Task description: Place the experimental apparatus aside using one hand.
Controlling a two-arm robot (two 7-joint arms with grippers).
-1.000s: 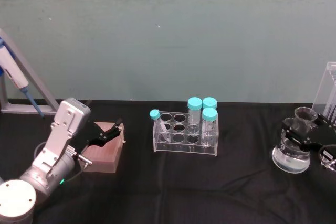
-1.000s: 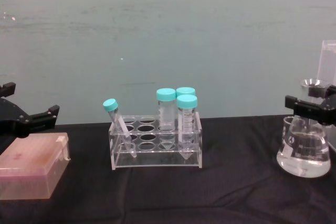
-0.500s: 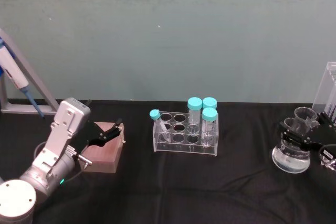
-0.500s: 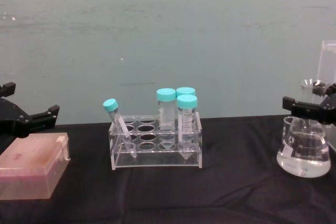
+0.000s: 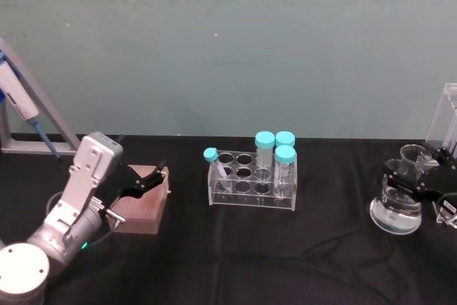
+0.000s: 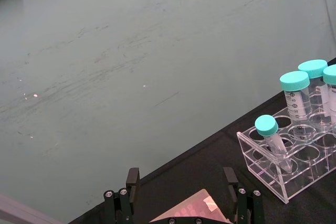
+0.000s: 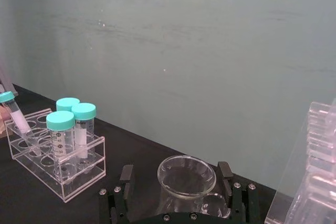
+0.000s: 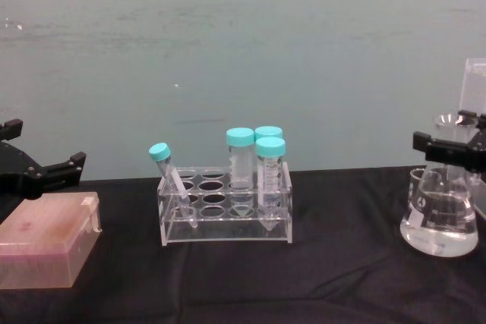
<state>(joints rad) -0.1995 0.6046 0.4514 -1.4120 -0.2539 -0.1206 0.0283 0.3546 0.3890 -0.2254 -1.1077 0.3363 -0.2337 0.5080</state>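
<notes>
Over at the right edge of the head view, the right end effector [image 5: 408, 178] sat at the neck of the conical flask [image 5: 395, 213], its black fingers spread to either side of the flask's mouth. In the right wrist view the two fingertips [image 7: 126, 173] stood well apart with the round glass rim between them, and I could not tell whether either pad actually touched the glass. The flask stood on the black surface [image 5: 285, 262] at lower right, clear liquid pooled in its base. From the chest view the fingers crossed in front of the neck, so the grip point was hidden there. A small glass beaker [image 8: 414, 184] peeked out just behind the flask's left shoulder, mostly masked. The tall acrylic stand [image 5: 448, 123] was cut off by the frame's right edge; its contents were too hard to make out.

Centre frame, a clear tube rack [image 5: 251, 185] held four teal-capped tubes, one leaning at its left end.

At lower left, the left end effector [image 5: 146, 181] hovered open over a pinkish-brown box [image 5: 141, 208], holding nothing. A pipette [image 5: 20, 108] leaned on a grey stand at the far left edge, partly cropped.
</notes>
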